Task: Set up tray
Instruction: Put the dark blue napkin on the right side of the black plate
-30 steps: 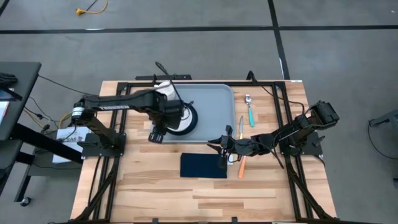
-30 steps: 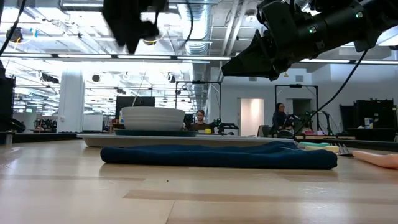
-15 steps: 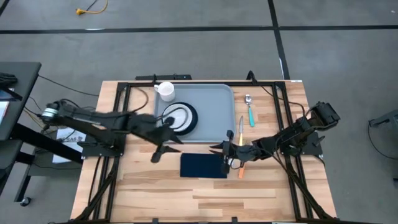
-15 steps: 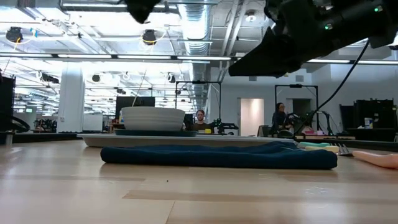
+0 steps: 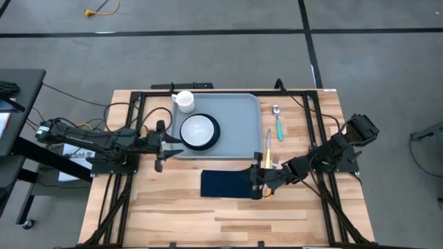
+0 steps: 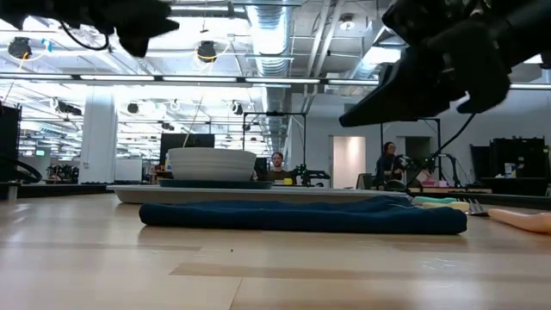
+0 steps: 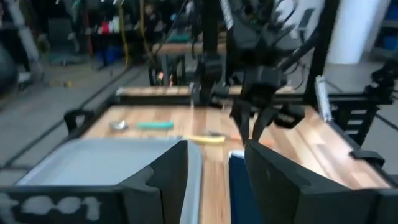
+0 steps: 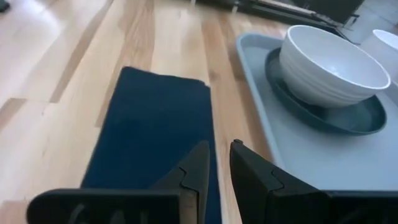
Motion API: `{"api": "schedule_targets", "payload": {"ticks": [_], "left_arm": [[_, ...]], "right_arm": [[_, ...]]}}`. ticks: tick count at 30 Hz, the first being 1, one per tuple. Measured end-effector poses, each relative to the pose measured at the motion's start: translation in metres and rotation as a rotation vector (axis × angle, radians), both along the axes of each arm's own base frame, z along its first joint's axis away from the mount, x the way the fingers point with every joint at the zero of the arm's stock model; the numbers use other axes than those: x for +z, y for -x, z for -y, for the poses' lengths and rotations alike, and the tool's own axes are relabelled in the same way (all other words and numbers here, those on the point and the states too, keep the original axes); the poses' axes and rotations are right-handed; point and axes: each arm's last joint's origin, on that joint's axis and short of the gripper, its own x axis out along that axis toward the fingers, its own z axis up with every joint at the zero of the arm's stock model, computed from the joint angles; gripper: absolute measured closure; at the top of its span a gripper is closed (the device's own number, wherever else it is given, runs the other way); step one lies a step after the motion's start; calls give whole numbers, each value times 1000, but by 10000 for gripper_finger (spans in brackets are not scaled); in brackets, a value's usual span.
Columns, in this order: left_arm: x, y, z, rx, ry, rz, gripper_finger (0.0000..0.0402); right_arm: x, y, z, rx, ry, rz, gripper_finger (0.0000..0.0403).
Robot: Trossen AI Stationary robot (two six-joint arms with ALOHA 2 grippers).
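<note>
The light grey-blue tray (image 5: 239, 117) lies on the far middle of the table, and its rim (image 6: 138, 195) shows in the low view. A white bowl (image 5: 199, 129) sits on a dark plate (image 8: 348, 118) in the tray's left half. A white cup (image 5: 184, 100) stands at the tray's far left corner. The dark navy napkin (image 5: 221, 184) lies flat on the wood near the tray. My left gripper (image 5: 173, 145) is open beside the tray's left edge. My right gripper (image 5: 255, 180) hovers over the napkin's right end with its fingers (image 8: 193, 168) only narrowly apart.
A teal-handled spoon (image 5: 278, 123) and a yellow-handled knife (image 5: 268, 142) lie right of the tray. An orange-handled fork (image 6: 525, 221) lies right of the napkin, under my right arm. Black frame rails run along both table sides. People stand in the room beyond.
My left arm has drawn back from above the bowl toward the table's left edge and now sits beside the tray, uncovering the bowl and cup. My right gripper has moved slightly toward the near edge, over the napkin's right end. The objects have stayed put.
</note>
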Motion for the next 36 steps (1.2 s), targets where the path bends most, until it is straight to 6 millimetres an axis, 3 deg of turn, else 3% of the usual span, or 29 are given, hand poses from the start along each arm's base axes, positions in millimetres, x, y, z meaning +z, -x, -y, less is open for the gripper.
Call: {"api": "schedule_targets", "payload": {"ticks": [6, 11, 14, 18, 21, 26, 30, 36], "left_arm": [[2, 9, 1, -98, -123, 7, 254], [-3, 15, -4, 39, -30, 42, 254], [-14, 21, -5, 64, -9, 47, 253], [-40, 27, -6, 67, 16, 31, 254], [-60, 30, -7, 70, 8, 57, 254], [-52, 35, -9, 106, -1, 211, 254], [-53, 35, -7, 55, -30, 202, 254], [-53, 35, -7, 39, -69, 205, 254]], "right_arm": [[9, -5, -9, 22, 26, -50, 344], [33, -16, -18, 16, 13, -200, 344], [55, -24, -23, -18, -86, -244, 344], [89, -35, -27, -1, -317, -311, 344], [105, -40, -31, 29, -460, -334, 344], [105, -35, -36, 4, -520, -397, 344], [97, -25, -40, -101, -558, -470, 344], [94, -20, -44, -217, -542, -398, 344]]}}
